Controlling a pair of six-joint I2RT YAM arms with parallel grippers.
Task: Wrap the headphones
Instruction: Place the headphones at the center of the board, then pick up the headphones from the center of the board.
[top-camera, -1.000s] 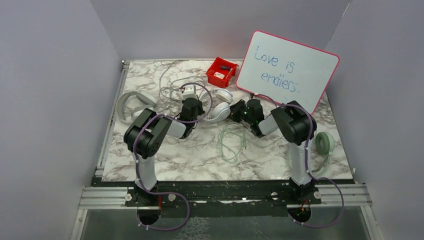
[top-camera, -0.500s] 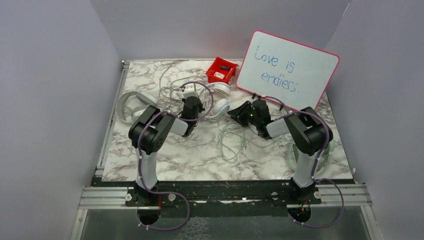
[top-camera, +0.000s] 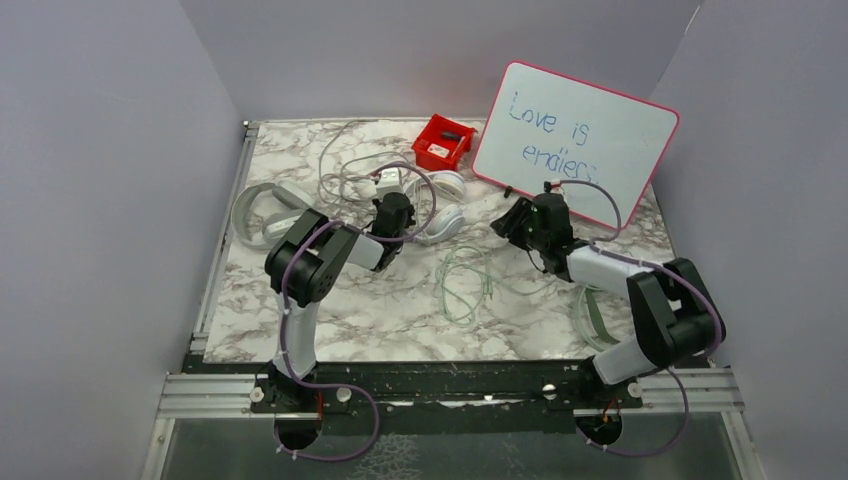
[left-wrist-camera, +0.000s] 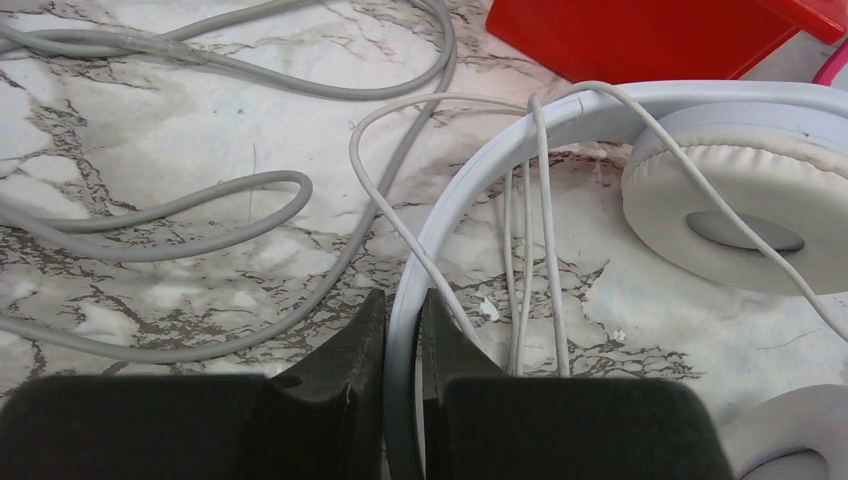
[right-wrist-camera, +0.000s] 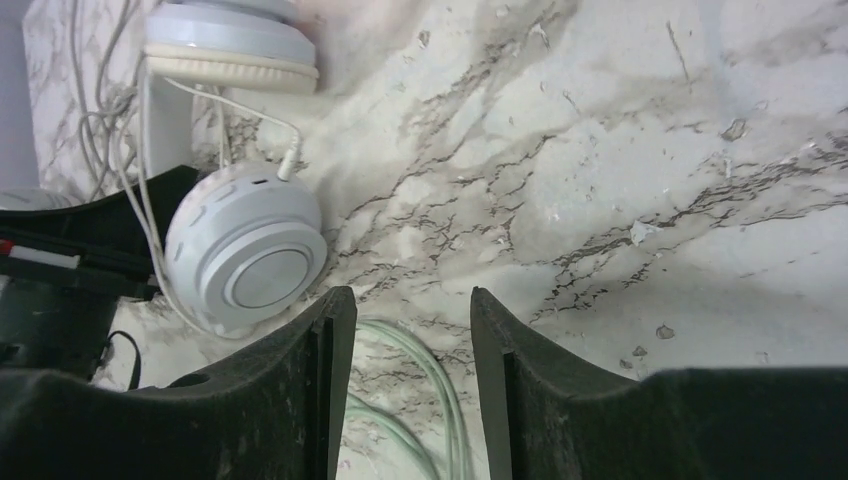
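Observation:
The white headphones (top-camera: 443, 203) lie on the marble table, behind the middle. My left gripper (left-wrist-camera: 403, 298) is shut on their white headband (left-wrist-camera: 520, 125), seen in the top view as the left gripper (top-camera: 394, 208) just left of the cups. The thin white cable (left-wrist-camera: 545, 210) crosses the band in several strands, next to a padded cup (left-wrist-camera: 735, 210). My right gripper (right-wrist-camera: 412, 295) is open and holds nothing. It hovers over a loose mint cable (right-wrist-camera: 440, 385), right of a white cup (right-wrist-camera: 250, 260). From above, the right gripper (top-camera: 512, 222) is apart from the headphones.
A grey-white headphone (top-camera: 262, 210) and tangled grey cables (left-wrist-camera: 230, 200) lie at the left. The mint cable coil (top-camera: 462, 280) is at centre, with mint headphones (top-camera: 590, 315) partly under the right arm. A red bin (top-camera: 442, 142) and a whiteboard (top-camera: 575, 135) stand at the back.
My right gripper opened and drew back to the right, away from the white headphones, as its arm swung outward. The left gripper shifted slightly to the right, still gripping the headband.

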